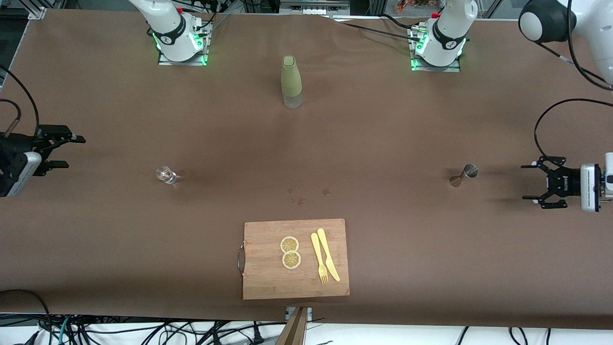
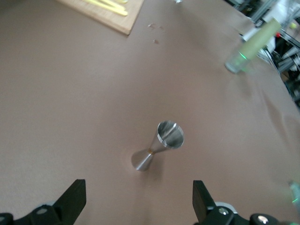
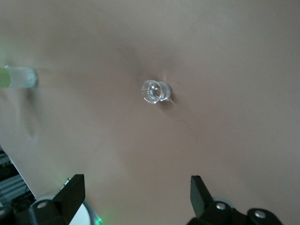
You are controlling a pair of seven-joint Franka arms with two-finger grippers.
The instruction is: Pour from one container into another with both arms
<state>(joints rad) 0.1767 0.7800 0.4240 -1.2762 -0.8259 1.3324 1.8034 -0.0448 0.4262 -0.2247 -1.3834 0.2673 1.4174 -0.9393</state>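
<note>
A steel jigger (image 1: 463,175) (image 2: 158,145) stands on the brown table toward the left arm's end. My left gripper (image 1: 528,182) (image 2: 139,201) hangs open a short way off from it, fingers spread wide with nothing between them. A small clear glass (image 1: 166,174) (image 3: 156,91) stands toward the right arm's end. My right gripper (image 1: 72,152) (image 3: 137,197) is open and empty, apart from the glass, at the table's edge.
A green bottle with a clear base (image 1: 291,82) (image 2: 251,45) stands between the two arm bases. A wooden cutting board (image 1: 258,278) with two lemon slices (image 1: 290,252), a yellow fork and knife (image 1: 325,260) lies near the front edge. Small wet spots (image 1: 301,200) mark the cloth.
</note>
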